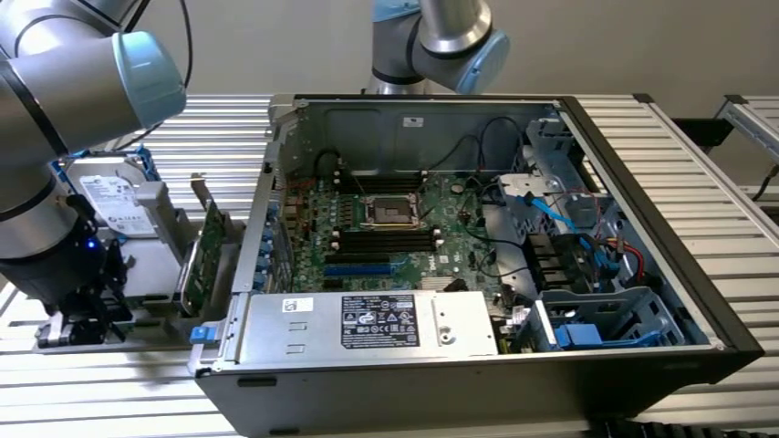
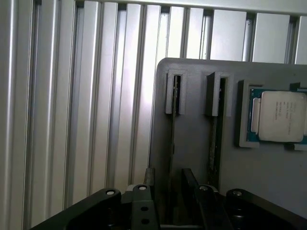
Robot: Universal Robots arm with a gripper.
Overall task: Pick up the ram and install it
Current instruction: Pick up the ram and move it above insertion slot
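The ram [image 2: 173,143] stands on its edge in a slot of a grey holder [image 2: 195,76] on the slatted desk [image 2: 96,105] — the slot farther from the processor [image 2: 280,116], which lies in the same holder. The pincer [image 2: 169,173] straddles the ram with its jaws part open, one finger [image 2: 150,176] on either side of the stick, and a gap shows on both sides. The holder sits to the exterior view's left of the open computer case [image 1: 487,401] — its black memory slots [image 1: 383,240] lie well apart from the ram.
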